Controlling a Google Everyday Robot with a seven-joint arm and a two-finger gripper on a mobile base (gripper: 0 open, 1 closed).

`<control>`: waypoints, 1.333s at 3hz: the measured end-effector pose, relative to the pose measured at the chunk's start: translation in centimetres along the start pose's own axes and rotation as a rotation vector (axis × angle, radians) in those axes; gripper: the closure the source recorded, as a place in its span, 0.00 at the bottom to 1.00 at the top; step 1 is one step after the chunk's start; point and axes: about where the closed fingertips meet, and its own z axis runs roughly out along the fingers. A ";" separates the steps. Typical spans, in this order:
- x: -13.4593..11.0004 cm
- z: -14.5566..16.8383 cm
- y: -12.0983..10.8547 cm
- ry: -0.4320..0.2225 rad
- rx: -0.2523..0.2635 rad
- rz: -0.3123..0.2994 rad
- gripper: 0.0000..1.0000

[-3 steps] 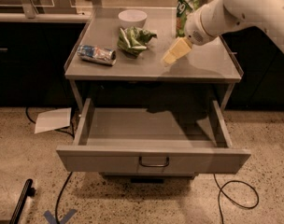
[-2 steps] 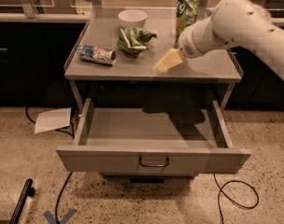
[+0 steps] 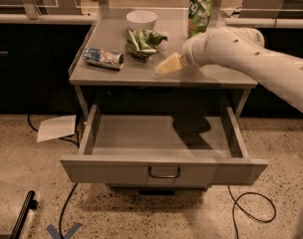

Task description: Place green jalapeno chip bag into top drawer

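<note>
The green jalapeno chip bag [image 3: 143, 42] lies crumpled on the grey cabinet top, in front of a white bowl. My gripper [image 3: 166, 65] hangs over the cabinet top, a little to the right of and nearer than the bag, not touching it. It holds nothing that I can see. The top drawer [image 3: 164, 168] is pulled out below, its inside empty, with a dark curved handle [image 3: 164, 173] at the centre of its front panel. My white arm reaches in from the right.
A white bowl [image 3: 141, 19] stands at the back of the cabinet top [image 3: 111, 73]. A tall upright green bag [image 3: 200, 6] stands at the back right. A blue-silver can lies on its side at the left. Paper [image 3: 57, 127] and cables [image 3: 251, 205] lie on the floor.
My gripper and arm have moved left and forward across the cabinet top, closer to the crumpled green bag. The bag and drawer have not moved.
</note>
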 end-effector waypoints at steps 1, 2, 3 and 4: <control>-5.7 1.7 -3.8 -0.108 0.075 0.023 0.00; -9.8 2.3 -6.1 -0.125 0.085 -0.010 0.00; -10.5 3.5 -6.8 -0.129 0.018 0.032 0.00; -10.6 2.8 -6.1 -0.127 0.013 0.021 0.00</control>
